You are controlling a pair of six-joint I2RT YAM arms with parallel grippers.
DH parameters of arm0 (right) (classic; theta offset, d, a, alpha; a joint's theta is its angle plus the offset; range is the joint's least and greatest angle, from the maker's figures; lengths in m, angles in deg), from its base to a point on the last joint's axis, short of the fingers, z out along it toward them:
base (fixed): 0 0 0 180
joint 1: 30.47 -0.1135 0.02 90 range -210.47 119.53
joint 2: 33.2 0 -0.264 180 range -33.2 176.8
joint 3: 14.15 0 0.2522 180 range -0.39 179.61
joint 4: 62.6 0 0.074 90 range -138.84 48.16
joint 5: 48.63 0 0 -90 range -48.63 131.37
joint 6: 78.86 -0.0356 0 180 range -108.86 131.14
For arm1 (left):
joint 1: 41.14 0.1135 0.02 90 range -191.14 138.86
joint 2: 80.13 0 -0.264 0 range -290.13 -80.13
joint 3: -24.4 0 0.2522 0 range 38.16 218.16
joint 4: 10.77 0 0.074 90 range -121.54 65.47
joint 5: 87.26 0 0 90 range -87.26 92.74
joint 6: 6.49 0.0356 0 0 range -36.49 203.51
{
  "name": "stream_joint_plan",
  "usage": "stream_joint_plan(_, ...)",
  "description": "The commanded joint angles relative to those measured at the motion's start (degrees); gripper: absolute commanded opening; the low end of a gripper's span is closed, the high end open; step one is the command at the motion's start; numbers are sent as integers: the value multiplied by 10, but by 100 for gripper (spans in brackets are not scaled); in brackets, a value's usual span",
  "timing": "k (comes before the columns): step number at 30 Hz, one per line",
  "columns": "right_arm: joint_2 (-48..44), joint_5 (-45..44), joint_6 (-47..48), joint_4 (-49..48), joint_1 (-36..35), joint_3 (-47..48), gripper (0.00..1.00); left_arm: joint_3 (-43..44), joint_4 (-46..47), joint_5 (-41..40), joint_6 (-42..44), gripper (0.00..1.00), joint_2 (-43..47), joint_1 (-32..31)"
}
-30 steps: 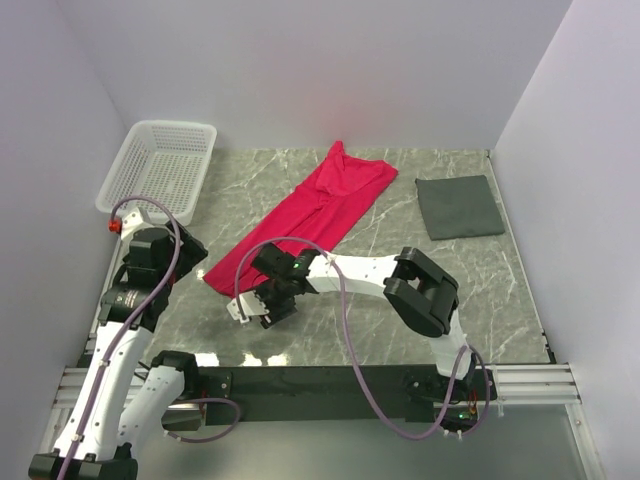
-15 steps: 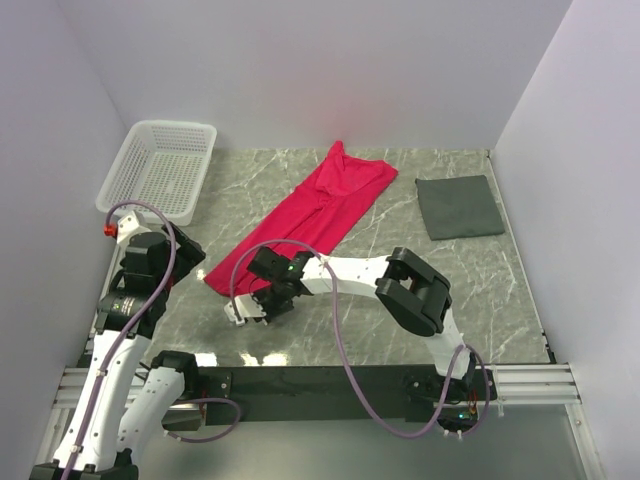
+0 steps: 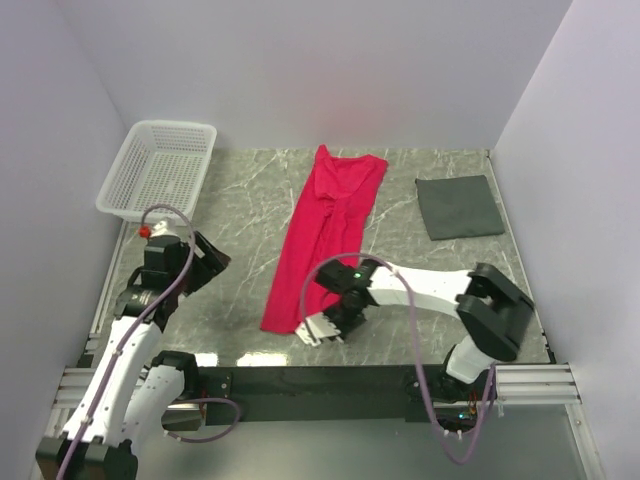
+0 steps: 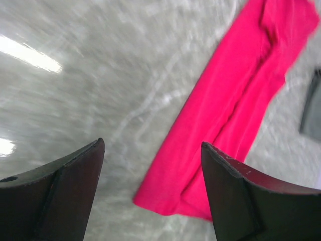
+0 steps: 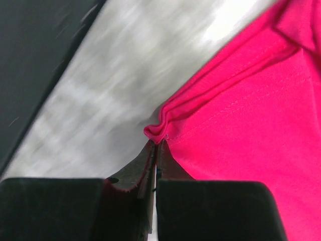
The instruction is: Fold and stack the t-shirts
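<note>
Pinching the near corner of a crimson t-shirt [image 3: 325, 225], the right gripper [image 3: 316, 332] sits low over the marble table [image 3: 240, 200]. Its jaws are clenched on a small bunched fold of the hem, seen plainly from its own wrist camera. The shirt lies as a long narrow strip, folded lengthwise, running from the far middle of the table to the near middle and drifting slightly left at its near end. The left gripper [image 3: 210, 260] hangs above bare marble to the left of the shirt, apart from it, jaws spread wide with nothing between them. A white mesh basket [image 3: 168, 127] stands at the far left corner. A folded dark grey cloth [image 3: 458, 206] lies flat at far right.
</note>
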Motion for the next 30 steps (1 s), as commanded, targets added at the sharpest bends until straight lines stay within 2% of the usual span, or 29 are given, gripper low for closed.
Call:
stream_joint_plan(1, -76, -19, 52, 49, 15, -75, 0, -35, 77, 143, -25, 82, -30, 2)
stream_joint_plan(4, -123, -30, 60, 65, 37, -123, 0, -60, 132, 226, -41, 81, -66, 1)
stream_joint_plan(9, -172, -52, 67, 68, 72, -174, 3, -68, 156, 282, -45, 80, -134, -17)
stream_joint_plan(12, -193, -48, 63, 76, 79, -183, 13, -52, 156, 280, -40, 80, -170, -53)
stream_joint_plan(13, -201, -47, 64, 78, 81, -186, 22, -48, 159, 278, -41, 80, -179, -66)
stream_joint_plan(15, -234, -42, 60, 84, 81, -188, 28, -34, 163, 264, -40, 80, -205, -108)
stream_joint_plan(16, -245, -28, 50, 99, 86, -177, 36, -30, 160, 257, -38, 80, -213, -120)
stream_joint_plan(19, -283, 8, 28, 135, 105, -151, 43, -19, 149, 234, -30, 80, -237, -154)
stream_joint_plan(22, -308, 46, -2, 149, 166, -107, 43, -9, 131, 211, -20, 79, -244, -182)
stream_joint_plan(23, -313, 83, -28, 148, 226, -86, 43, -7, 127, 206, -19, 79, -245, -188)
stream_joint_plan(27, -326, 172, -128, 106, 379, -56, 42, -16, 126, 193, -22, 78, -243, -236)
stream_joint_plan(28, -329, 191, -156, 98, 402, -55, 42, -18, 126, 191, -24, 78, -242, -246)
stream_joint_plan(30, -348, 219, -149, 114, 433, -61, 42, -21, 119, 184, -24, 78, -239, -277)
